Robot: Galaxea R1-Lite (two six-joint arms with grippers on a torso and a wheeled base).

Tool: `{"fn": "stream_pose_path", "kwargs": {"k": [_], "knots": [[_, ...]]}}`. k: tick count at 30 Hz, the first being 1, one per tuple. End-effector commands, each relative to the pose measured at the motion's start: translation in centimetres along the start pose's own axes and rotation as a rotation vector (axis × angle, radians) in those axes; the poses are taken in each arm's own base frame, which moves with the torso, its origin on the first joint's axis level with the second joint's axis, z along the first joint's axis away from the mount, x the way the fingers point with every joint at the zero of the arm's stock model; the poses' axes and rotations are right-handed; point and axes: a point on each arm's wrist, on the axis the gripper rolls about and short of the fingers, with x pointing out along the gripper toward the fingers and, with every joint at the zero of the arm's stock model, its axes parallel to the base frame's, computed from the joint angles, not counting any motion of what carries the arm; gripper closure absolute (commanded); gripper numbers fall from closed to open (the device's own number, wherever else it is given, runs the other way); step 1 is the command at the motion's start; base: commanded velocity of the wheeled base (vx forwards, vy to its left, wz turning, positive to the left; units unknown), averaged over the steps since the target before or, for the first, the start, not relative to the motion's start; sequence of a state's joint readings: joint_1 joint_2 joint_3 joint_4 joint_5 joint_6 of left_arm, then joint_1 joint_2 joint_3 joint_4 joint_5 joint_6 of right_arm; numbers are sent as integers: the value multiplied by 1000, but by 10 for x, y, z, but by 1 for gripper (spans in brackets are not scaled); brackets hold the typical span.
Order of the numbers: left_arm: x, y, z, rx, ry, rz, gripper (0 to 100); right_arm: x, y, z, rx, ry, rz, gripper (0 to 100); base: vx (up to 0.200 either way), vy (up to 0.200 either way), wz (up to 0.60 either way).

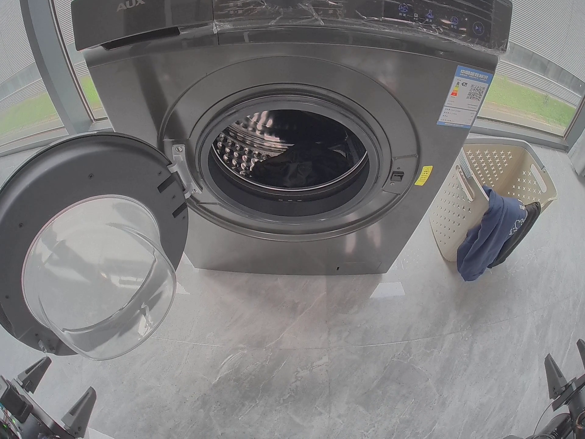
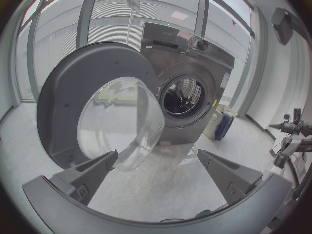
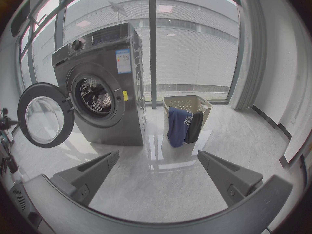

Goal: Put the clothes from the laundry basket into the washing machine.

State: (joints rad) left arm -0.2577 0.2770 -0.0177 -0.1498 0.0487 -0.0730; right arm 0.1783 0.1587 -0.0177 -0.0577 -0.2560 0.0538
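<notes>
The grey washing machine (image 1: 292,153) stands ahead with its round door (image 1: 91,245) swung wide to the left. A dark garment (image 1: 298,166) lies inside the drum. To the machine's right sits a cream laundry basket (image 1: 506,172) with a blue garment (image 1: 487,236) and a black garment (image 1: 524,227) draped over its front rim. My left gripper (image 1: 58,391) is low at the near left, open and empty. My right gripper (image 1: 570,367) is low at the near right, open and empty. In the right wrist view the basket (image 3: 187,103) and blue garment (image 3: 178,125) lie ahead of that gripper (image 3: 157,160).
The open door (image 2: 97,104) juts out over the floor close to my left gripper (image 2: 156,158). Pale marble floor (image 1: 341,349) stretches between me, the machine and the basket. Glass walls and window frames (image 3: 152,43) stand behind both.
</notes>
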Motion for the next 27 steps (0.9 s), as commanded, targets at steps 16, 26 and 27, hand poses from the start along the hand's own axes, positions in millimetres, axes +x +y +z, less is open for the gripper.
{"fn": "stream_pose_path", "kwargs": {"k": [16,26,27], "knots": [[-21,-4,-26,50,-106,212,0,-13,7,-7,-104,-127,96,0,0,0,0],[-21,-4,-26,59,-108,211,0,-15,6,-8,-10,-73,42,0,0,0,0],[-21,-4,-26,58,-107,211,0,-15,6,-8,-13,-73,44,0,0,-200,0]]}}
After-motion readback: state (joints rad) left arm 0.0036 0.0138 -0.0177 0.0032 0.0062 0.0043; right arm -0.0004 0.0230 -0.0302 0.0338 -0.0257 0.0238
